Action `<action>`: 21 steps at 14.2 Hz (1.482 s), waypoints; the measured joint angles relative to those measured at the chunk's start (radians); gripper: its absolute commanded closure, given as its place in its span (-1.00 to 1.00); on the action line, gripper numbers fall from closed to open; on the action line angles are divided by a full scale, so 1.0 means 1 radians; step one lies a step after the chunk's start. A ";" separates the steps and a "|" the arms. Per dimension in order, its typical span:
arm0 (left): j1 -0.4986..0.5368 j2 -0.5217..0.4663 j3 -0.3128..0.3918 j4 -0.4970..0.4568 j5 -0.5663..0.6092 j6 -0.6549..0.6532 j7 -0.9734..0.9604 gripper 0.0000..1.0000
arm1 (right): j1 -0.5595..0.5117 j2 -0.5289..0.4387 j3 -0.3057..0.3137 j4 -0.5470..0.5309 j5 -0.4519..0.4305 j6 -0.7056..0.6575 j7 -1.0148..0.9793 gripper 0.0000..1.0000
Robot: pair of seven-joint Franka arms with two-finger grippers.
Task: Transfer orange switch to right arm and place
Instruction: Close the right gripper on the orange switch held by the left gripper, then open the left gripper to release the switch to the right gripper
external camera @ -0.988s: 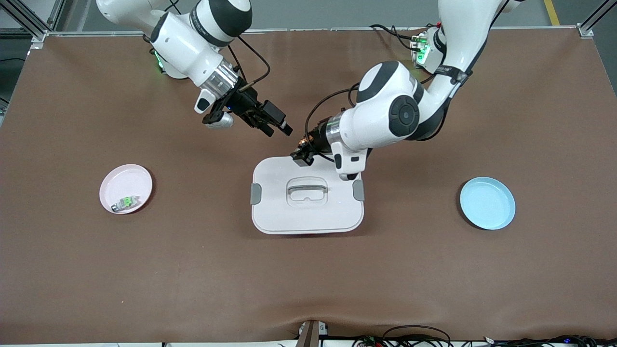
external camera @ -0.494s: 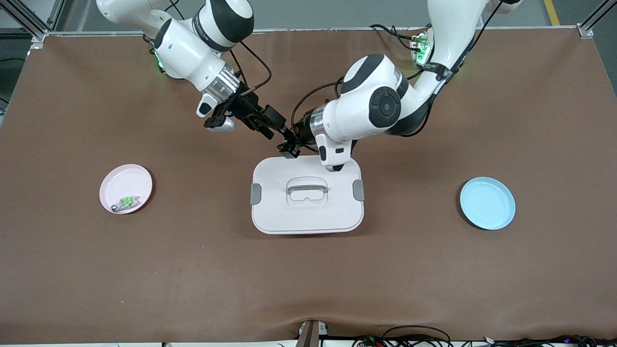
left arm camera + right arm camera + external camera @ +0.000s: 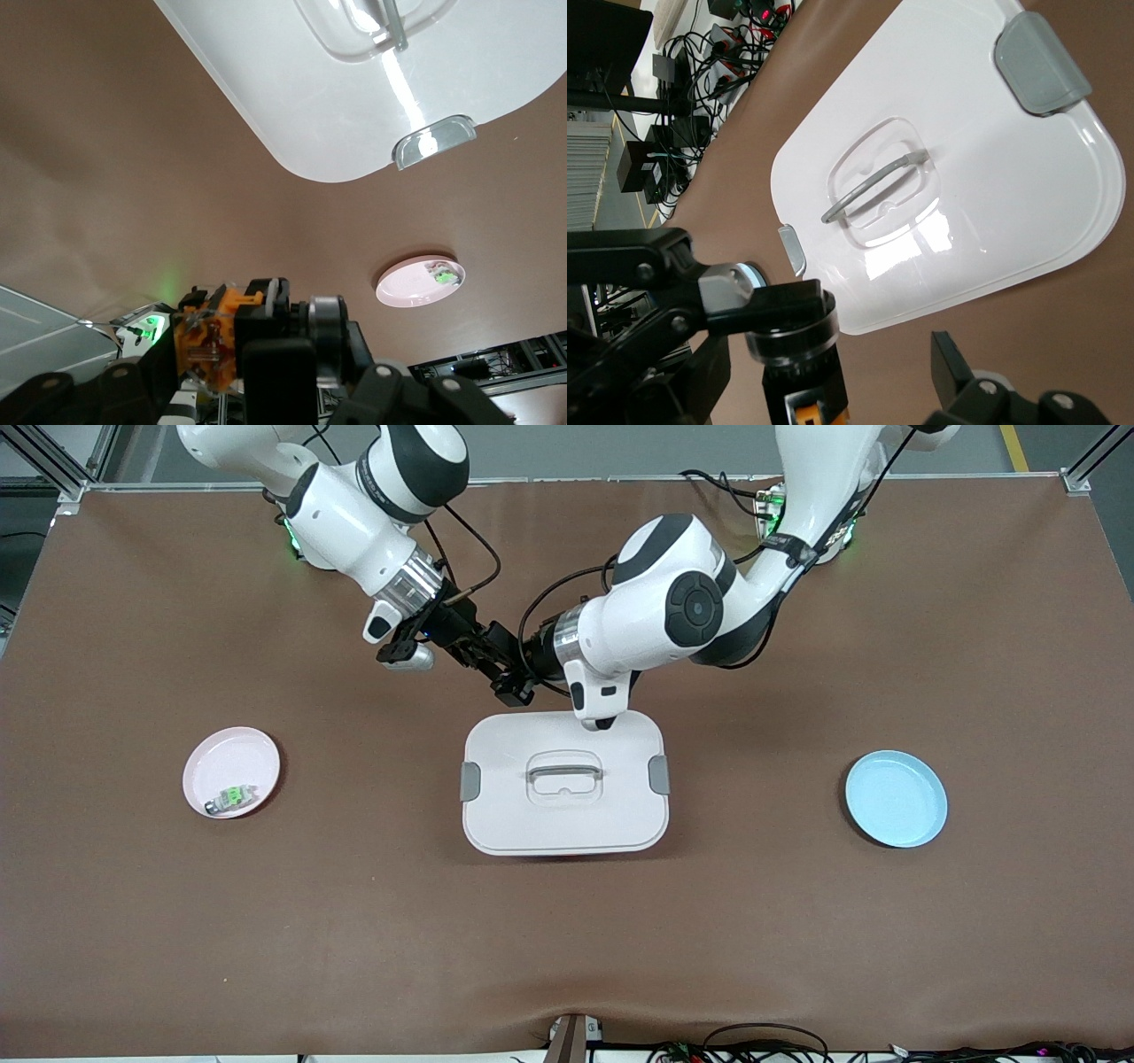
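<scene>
A: Where is the orange switch?

B: Clamped in the left gripper, above the table beside the white lidded box. The right gripper, fingers spread wide, meets it there.

A: Handover advice?

B: Close squarely on the body before releasing. The pink plate has clear room around it.

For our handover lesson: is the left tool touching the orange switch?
Touching. The left wrist view shows the left tool partly open around the orange switch, clamping its body.
</scene>
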 measured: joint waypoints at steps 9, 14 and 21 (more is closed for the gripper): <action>-0.013 0.016 0.008 0.000 0.000 0.014 -0.018 1.00 | 0.000 -0.008 -0.004 0.001 0.002 0.003 -0.008 0.34; -0.014 0.016 0.009 0.003 0.002 0.012 -0.018 1.00 | 0.000 -0.005 -0.006 -0.002 0.002 0.001 -0.029 0.76; -0.014 0.016 0.011 0.008 0.002 0.012 -0.016 0.74 | 0.000 -0.005 -0.007 0.001 0.002 0.003 -0.031 0.80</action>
